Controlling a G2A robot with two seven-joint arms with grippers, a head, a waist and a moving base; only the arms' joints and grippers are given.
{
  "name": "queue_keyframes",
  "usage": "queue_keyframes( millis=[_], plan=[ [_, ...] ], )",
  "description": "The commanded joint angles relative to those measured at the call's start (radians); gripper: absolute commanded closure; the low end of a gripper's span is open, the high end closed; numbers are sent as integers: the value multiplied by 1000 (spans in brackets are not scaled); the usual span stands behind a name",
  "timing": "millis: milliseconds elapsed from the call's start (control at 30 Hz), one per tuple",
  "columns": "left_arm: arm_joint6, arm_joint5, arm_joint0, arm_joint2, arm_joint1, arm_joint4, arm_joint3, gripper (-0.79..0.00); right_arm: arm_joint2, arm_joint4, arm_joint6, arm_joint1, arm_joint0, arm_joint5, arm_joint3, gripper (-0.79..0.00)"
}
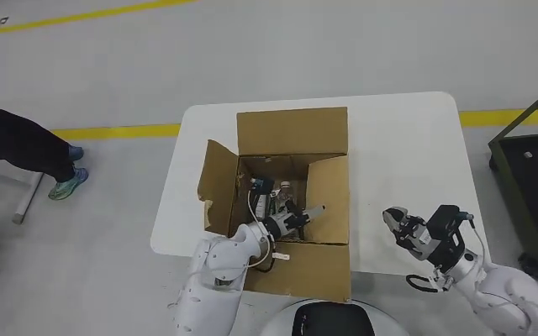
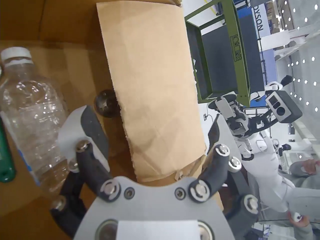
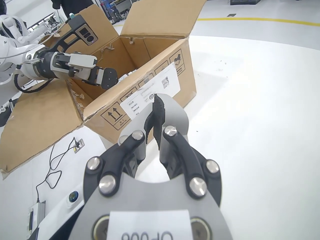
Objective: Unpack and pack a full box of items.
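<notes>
An open cardboard box (image 1: 292, 130) stands on the white table (image 1: 403, 134) with all but one of its flaps spread. My left gripper (image 1: 304, 217) is down inside it, open, its fingers (image 2: 86, 123) on either side of the box's folded-in flap (image 2: 150, 76). Beside it lie a clear plastic bottle (image 2: 27, 116) with a white cap, a green item (image 2: 3, 156) and a small dark round object (image 2: 105, 103). My right gripper (image 1: 393, 220) hangs shut and holding nothing above the bare table to the right of the box (image 3: 175, 58). Its wrist view also shows the left gripper (image 3: 105, 77).
A green metal cart (image 1: 513, 160) stands just off the table's right side. The front flap (image 1: 307, 269) hangs over the table's near edge. A cable and a power adapter (image 3: 37, 208) lie on the floor below. Bare table (image 3: 250, 101) lies right of the box.
</notes>
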Motion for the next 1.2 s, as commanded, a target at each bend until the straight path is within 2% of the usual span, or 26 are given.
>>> queue_keyframes(
  millis=[0,500,867,967,1033,1067,1100,1167],
  plan=[
    [15,6,8,0,-1,-52,6,-785,-11,8,1,-1,8,-2,9,0],
    [24,22,-4,37,8,-127,45,-785,-114,30,38,-13,81,-6,59,0],
    [39,25,-23,46,12,-243,-9,-785,-140,27,48,-17,110,8,68,0],
    [46,21,-34,56,12,-276,-40,-785,-123,29,32,-17,102,29,57,-40],
    [52,17,-43,65,11,-302,-58,-785,-101,44,17,-16,90,48,45,-123],
    [52,15,-51,71,10,-308,-66,-785,-87,54,9,-16,83,54,36,-249],
    [51,15,-60,78,10,-310,-72,-785,-72,63,5,-15,74,55,27,-296],
    [45,7,-85,97,9,-306,-87,-785,-32,97,-6,-13,55,57,11,-317]
  ],
)
